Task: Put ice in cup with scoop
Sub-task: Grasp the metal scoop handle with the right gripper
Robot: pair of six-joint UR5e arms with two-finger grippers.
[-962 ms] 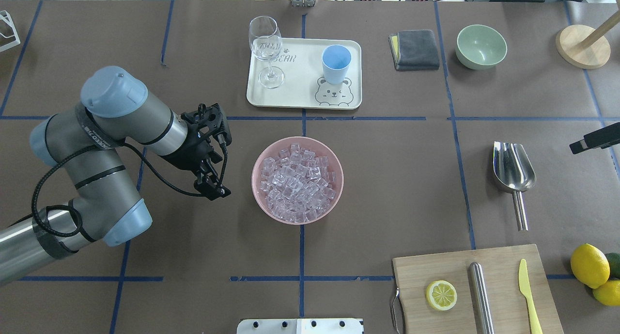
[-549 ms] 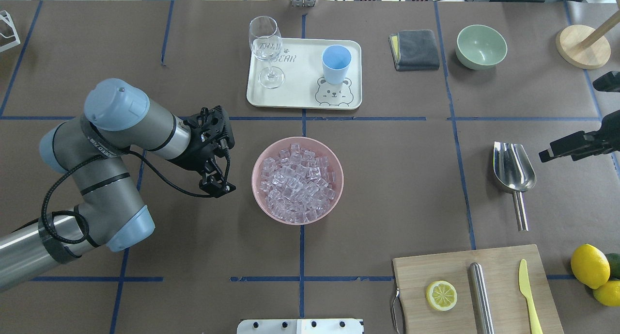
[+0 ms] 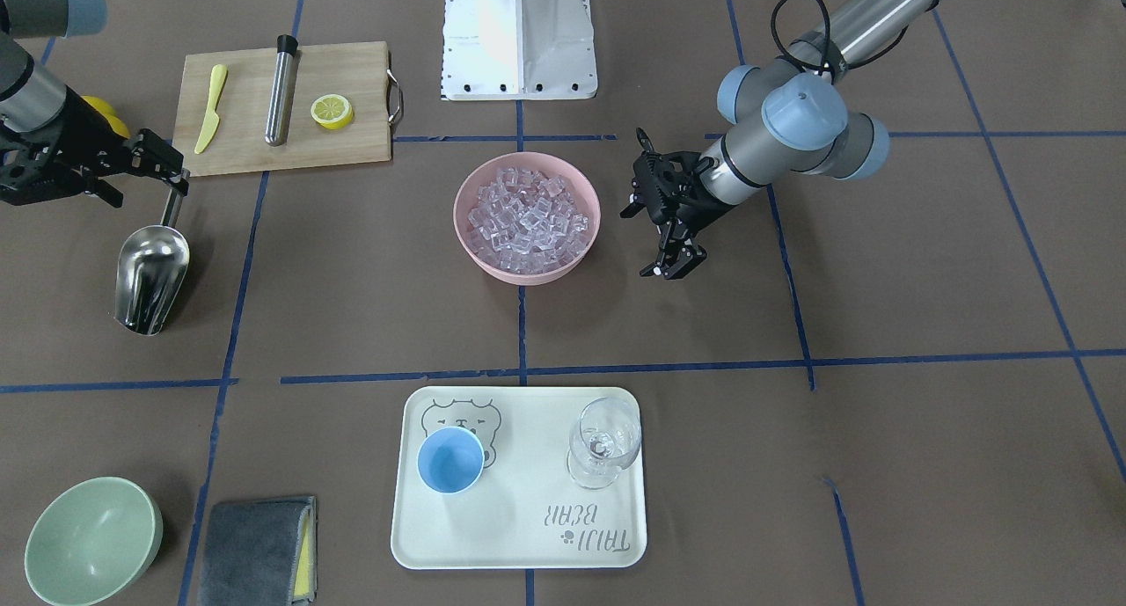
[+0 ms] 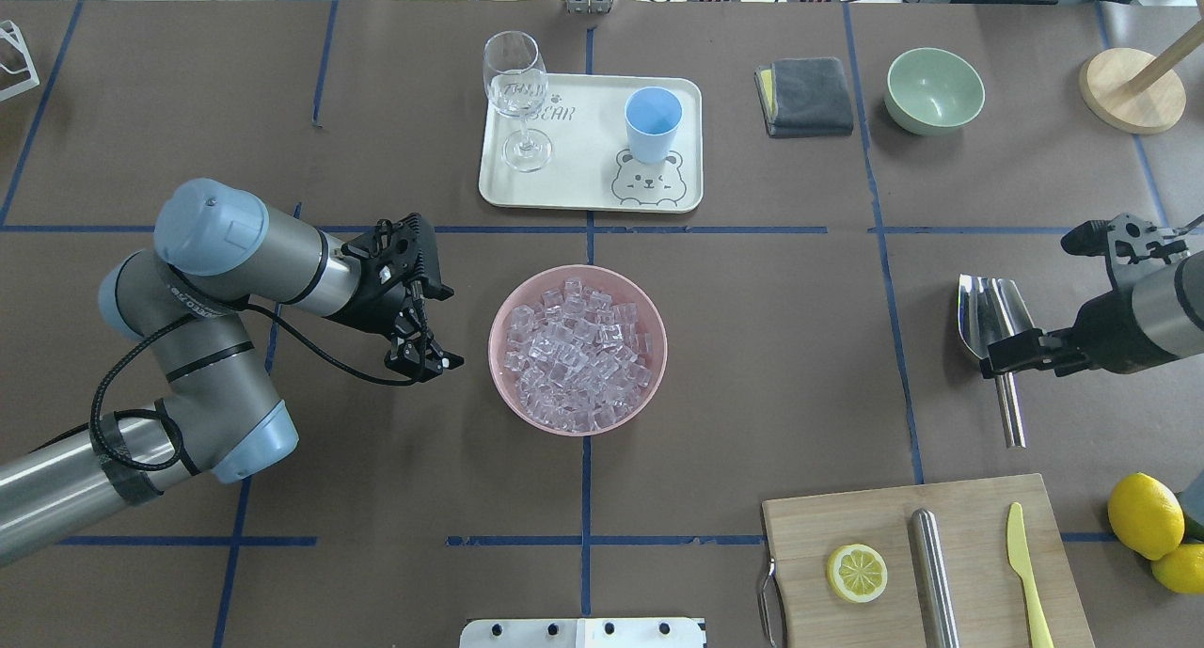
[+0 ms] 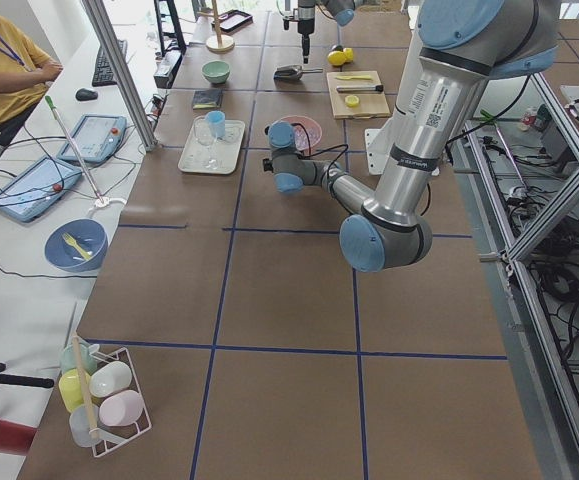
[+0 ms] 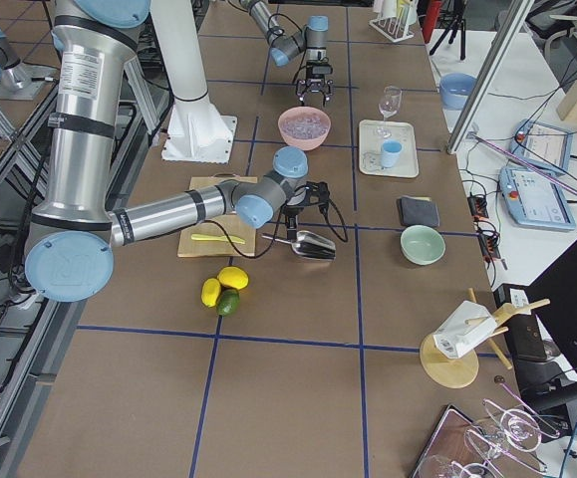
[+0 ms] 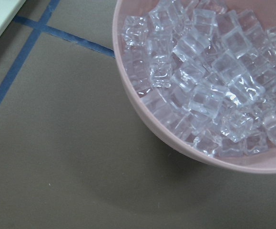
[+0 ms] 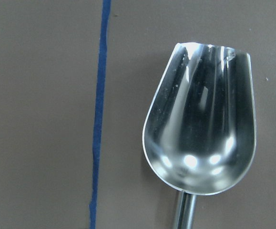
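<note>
The ice is heaped in a pink bowl at the table's middle; it also fills the left wrist view. The light-blue cup stands empty on a white tray behind the bowl. The steel scoop lies flat on the right, trough away from me, and fills the right wrist view. My left gripper is open and empty just left of the bowl. My right gripper looks open and hovers over where the scoop's handle meets the trough.
A wine glass shares the tray. A grey cloth, a green bowl and a wooden stand sit at the back right. A cutting board with a steel cylinder, lemon half and knife lies front right, lemons beside it.
My right arm has come in from the right edge and its gripper is now over the scoop's handle. My left gripper has shifted slightly toward the bowl.
</note>
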